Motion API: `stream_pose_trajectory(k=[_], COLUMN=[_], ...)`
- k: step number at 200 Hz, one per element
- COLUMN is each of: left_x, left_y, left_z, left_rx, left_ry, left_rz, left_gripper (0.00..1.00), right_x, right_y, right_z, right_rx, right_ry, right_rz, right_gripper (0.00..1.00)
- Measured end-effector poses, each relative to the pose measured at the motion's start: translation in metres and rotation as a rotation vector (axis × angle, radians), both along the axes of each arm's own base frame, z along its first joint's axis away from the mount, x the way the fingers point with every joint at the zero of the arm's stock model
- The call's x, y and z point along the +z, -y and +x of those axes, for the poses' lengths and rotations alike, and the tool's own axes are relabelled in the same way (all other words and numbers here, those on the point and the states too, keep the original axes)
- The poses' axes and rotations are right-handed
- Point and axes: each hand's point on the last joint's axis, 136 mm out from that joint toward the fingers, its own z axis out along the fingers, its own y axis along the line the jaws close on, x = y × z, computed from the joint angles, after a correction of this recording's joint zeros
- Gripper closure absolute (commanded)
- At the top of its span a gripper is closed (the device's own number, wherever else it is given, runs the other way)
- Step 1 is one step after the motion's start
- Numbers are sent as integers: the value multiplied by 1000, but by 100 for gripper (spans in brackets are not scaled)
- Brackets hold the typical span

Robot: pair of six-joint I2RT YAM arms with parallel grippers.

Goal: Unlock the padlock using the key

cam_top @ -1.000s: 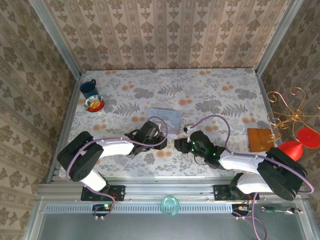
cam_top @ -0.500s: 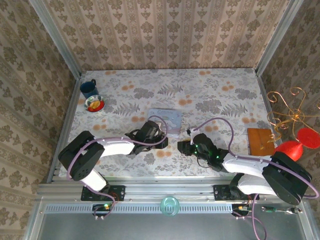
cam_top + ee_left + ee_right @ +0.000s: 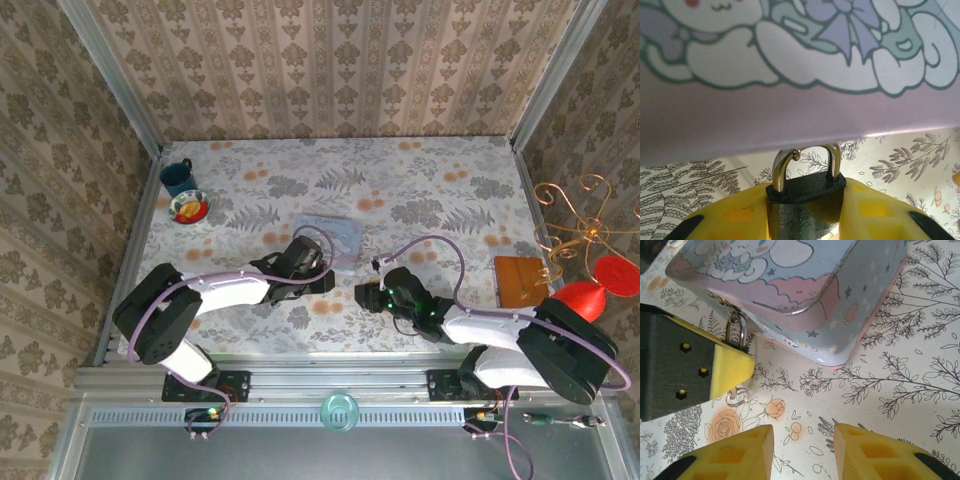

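Top view: my left gripper (image 3: 318, 284) is tucked against the pale blue-lilac rectangular tin (image 3: 335, 235), with the right gripper (image 3: 363, 296) just beside, facing it

Left wrist: the yellow pads are clamped on the tiny black-bodied padlock with a silvery shackle (image 3: 805, 189), right by the tin's wall

Right wrist: my right jaws are apart and empty. A small silvery wire ring (image 3: 737, 396) lies under the left pad. Might be the key's, can't tell

I reckon I'm at fetching the key, and next up is a fine pinch on it. The tin has a cartoon print, no readable writing
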Motion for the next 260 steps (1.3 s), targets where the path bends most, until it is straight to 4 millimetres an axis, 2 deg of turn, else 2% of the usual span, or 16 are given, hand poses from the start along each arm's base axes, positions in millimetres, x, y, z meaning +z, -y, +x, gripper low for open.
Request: stream_pose_trajectory(k=[23, 49, 103, 135, 192, 260], left_x=[10, 20, 24, 28, 42, 53], left_y=[5, 15, 19, 19, 16, 15], left_z=[4, 6, 7, 9, 13, 12], left_rx=[39, 86, 174, 212, 289, 314], left_ry=[-26, -61, -131, -152, -187, -199], left_rz=[-22, -82, -148, -178, -237, -270], left_gripper=[93, 96, 96, 96, 97, 98], right_x=[3, 16, 29, 30, 13, 35], right_y=[-12, -26, -48, -51, -51, -57], right_z=[-2, -4, -20, -17, -6, 9], right_rx=[32, 73, 206, 243, 288, 247], right_ry=[23, 111, 388, 514, 630, 760], right_rz=[22, 57, -128, -247, -438, -505], right_gripper=[65, 66, 63, 61, 61, 61])
